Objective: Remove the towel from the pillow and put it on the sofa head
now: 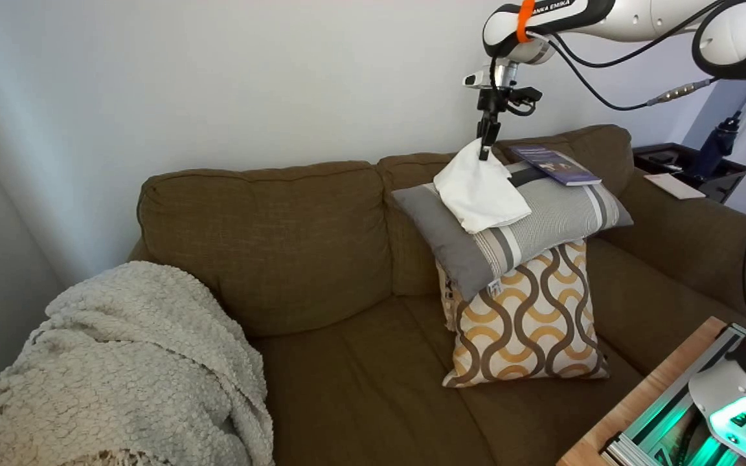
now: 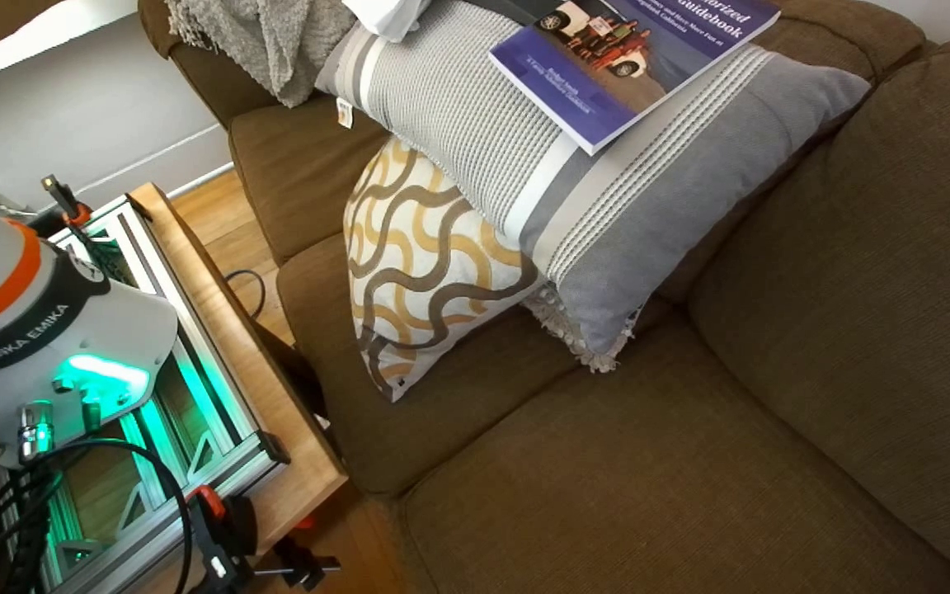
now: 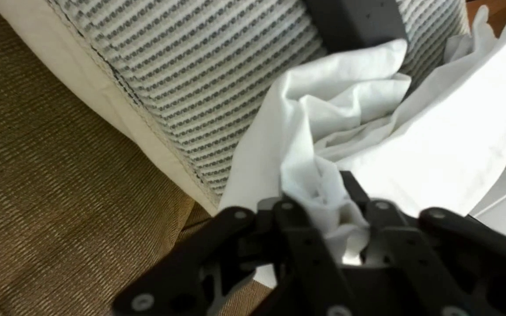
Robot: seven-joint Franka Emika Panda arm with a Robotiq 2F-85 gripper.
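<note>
The white towel point(image 1: 482, 194) drapes from my gripper point(image 1: 486, 150) in an exterior view, over the grey striped pillow point(image 1: 551, 207). Whether its lower edge still touches the pillow is unclear. In the wrist view, a bunched fold of the towel point(image 3: 428, 158) is pinched between the fingers of the gripper point(image 3: 316, 188), with the pillow point(image 3: 182, 79) beyond. A corner of the towel point(image 2: 390, 15) and much of the pillow point(image 2: 458, 91) show in an exterior view; the gripper is out of that view. The brown sofa head point(image 1: 263, 178) runs along the wall behind the pillow.
A purple book point(image 1: 559, 166) lies on the pillow, also seen in an exterior view point(image 2: 632, 66). A patterned cushion point(image 1: 528, 317) stands under the pillow. A fluffy blanket point(image 1: 146, 362) covers the sofa's far end. A black side table point(image 1: 729, 173) stands beyond the armrest.
</note>
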